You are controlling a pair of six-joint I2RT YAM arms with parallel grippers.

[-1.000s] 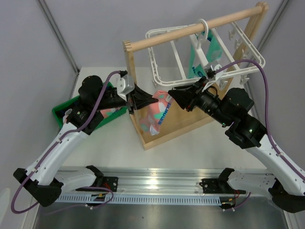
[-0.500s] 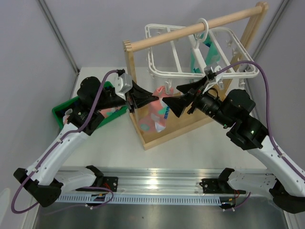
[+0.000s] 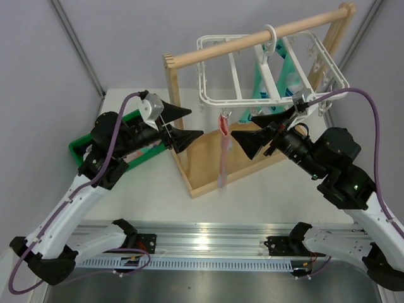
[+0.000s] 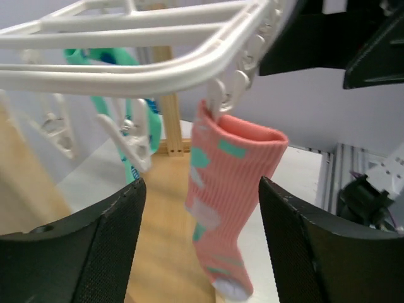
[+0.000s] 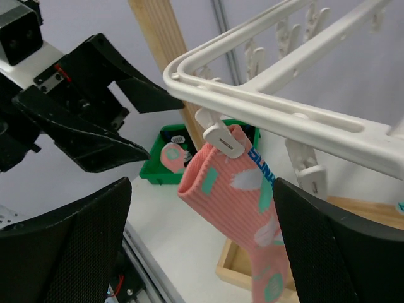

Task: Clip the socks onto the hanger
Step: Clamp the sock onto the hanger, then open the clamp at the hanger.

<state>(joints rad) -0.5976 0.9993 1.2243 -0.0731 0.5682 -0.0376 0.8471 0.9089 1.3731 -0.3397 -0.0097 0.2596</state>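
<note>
Salmon-pink sock (image 3: 223, 151) is hanging limp from a clip (image 5: 218, 136) on the hanger's (image 3: 214, 100) near rail. It looks soft and light, best gripped at the ribbed cuff. Left gripper (image 3: 188, 123) and right gripper (image 3: 243, 125) are standing wide open and empty beside it.

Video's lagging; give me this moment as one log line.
pink sock: clipped to hanger | left gripper: open, empty | right gripper: open, empty

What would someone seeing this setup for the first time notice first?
A salmon-pink sock hangs from a clip on the near edge of the white hanger, which hooks over the wooden rack. The left gripper and right gripper stand open on either side of the sock, touching nothing. A teal-green sock hangs farther back on the hanger.
</note>
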